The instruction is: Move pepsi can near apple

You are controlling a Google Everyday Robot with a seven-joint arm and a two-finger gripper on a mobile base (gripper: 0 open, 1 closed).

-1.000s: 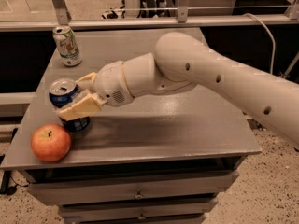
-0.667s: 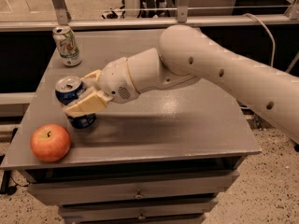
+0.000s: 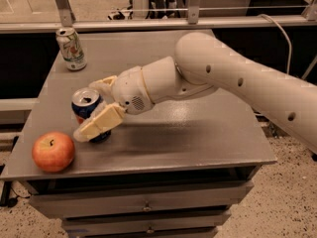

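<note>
Since the earlier frames your gripper (image 3: pixel 88 110) has drawn the pepsi can (image 3: pixel 87 100) a little farther from the apple (image 3: pixel 53 151), which has kept its place. The fingers (image 3: pixel 101 122) are open around the can, one pad across its near side and the other behind it, silver top showing between them. The can's base touches the bench (image 3: pixel 198 133). The apple sits just below and to the left of the fingers, near the front edge. The white and green can (image 3: pixel 72 48) stands well beyond them at the far corner. The arm (image 3: pixel 237 78) reaches in from the right.
</note>
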